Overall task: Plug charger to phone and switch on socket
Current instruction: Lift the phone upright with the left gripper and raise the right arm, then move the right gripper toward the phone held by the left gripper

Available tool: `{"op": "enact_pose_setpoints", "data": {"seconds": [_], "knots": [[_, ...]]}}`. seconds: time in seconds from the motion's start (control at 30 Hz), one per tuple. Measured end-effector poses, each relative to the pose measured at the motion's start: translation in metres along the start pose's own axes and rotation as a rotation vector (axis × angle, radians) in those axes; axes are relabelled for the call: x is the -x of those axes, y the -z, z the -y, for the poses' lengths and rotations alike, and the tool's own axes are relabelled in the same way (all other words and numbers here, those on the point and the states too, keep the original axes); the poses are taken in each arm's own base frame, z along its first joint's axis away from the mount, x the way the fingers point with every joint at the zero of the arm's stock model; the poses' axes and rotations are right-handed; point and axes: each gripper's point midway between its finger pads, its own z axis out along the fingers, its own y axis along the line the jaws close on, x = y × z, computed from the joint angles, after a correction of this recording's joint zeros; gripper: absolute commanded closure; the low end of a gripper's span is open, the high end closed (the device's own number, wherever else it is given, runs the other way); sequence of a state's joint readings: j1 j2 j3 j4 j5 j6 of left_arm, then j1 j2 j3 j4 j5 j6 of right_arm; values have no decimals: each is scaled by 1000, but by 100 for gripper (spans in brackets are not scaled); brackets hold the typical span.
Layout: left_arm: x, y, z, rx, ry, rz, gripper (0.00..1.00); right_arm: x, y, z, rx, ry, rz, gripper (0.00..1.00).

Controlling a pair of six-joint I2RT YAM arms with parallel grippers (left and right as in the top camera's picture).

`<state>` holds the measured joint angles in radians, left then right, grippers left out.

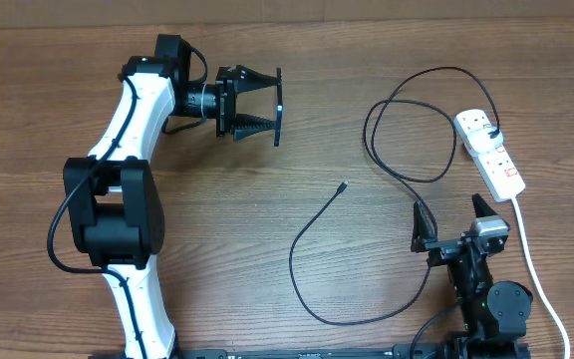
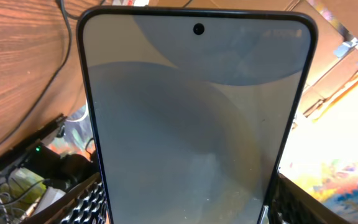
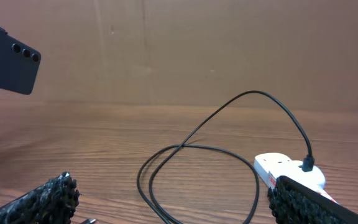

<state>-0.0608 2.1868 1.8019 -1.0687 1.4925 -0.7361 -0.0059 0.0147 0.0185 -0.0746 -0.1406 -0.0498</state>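
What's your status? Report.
Left gripper shut on slim black-edged phone. Right gripper open, empty. Thin black charger cable plugged into white power strip, connector tip loose on table. Nothing in the way.

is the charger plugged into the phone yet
No: its connector tip lies on the table, apart from the phone in the left gripper.

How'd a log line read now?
left jaws hold phone | right jaws open | charger tip on table | plug in socket
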Motion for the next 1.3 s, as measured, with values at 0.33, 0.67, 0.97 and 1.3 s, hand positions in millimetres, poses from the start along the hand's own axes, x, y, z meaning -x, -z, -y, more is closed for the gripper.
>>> {"op": "enact_pose_setpoints", "data": {"seconds": [0.33, 0.67, 0.97, 1.3], "knots": [[1, 11, 5, -32, 105, 3, 36, 44, 11, -49, 305, -186, 148, 0], [3, 18, 6, -45, 156, 13, 36, 76, 18, -45, 300, -331, 176, 0], [4, 19, 6, -46, 175, 13, 36, 110, 14, -26, 144, -355, -56, 0], [4, 19, 6, -46, 177, 13, 36, 101, -5, -52, 317, -476, -175, 0]]}}
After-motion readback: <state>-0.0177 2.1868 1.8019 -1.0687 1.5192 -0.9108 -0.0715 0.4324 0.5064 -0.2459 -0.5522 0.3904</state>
